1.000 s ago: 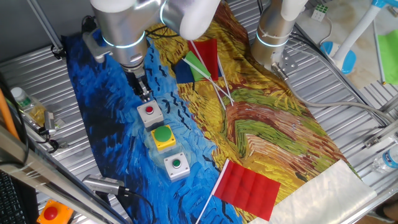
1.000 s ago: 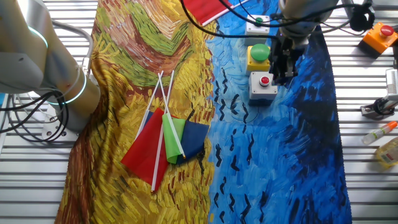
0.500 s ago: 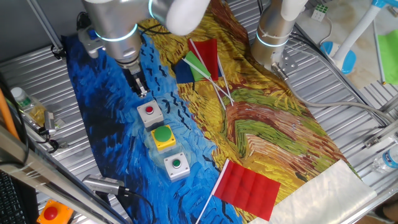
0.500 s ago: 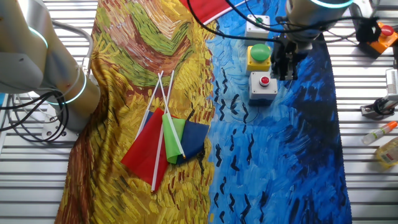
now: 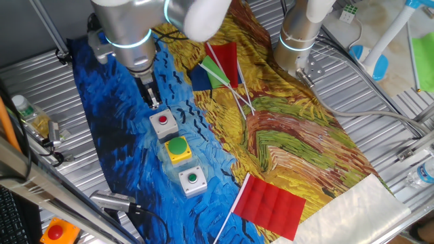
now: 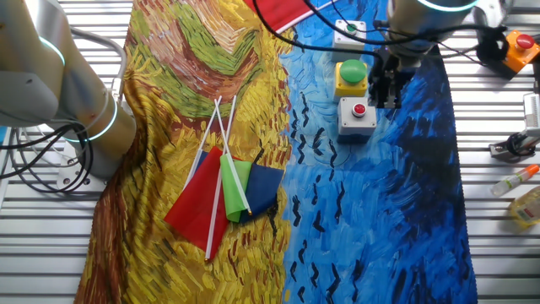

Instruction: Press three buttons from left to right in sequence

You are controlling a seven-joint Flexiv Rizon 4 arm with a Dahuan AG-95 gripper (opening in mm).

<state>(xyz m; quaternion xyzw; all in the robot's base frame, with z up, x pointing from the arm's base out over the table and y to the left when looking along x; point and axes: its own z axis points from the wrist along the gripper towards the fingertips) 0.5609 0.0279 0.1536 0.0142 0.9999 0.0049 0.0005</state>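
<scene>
Since a second ago the claw (image 5: 154, 104) has shifted only slightly by the grey box with the small red button (image 5: 163, 124), its tips still hanging above and beside that box rather than down close to it; over the last half second it has barely moved. My reading is that the first press, on the leftmost button, is either just finished or about to be retried, and the pictures do not settle which. The three boxes sit in a short touching-to-near row on the blue part of the painted cloth covering the tabletop (image 5: 27, 74): the red-button box nearest the claw, then the yellow box with the large green button (image 5: 178, 148), then the grey box with the small green button (image 5: 192, 181) farthest off. In the other fixed view the claw (image 6: 386, 101) stands beside the red-button box (image 6: 358, 116). Its fingers are together.
</scene>
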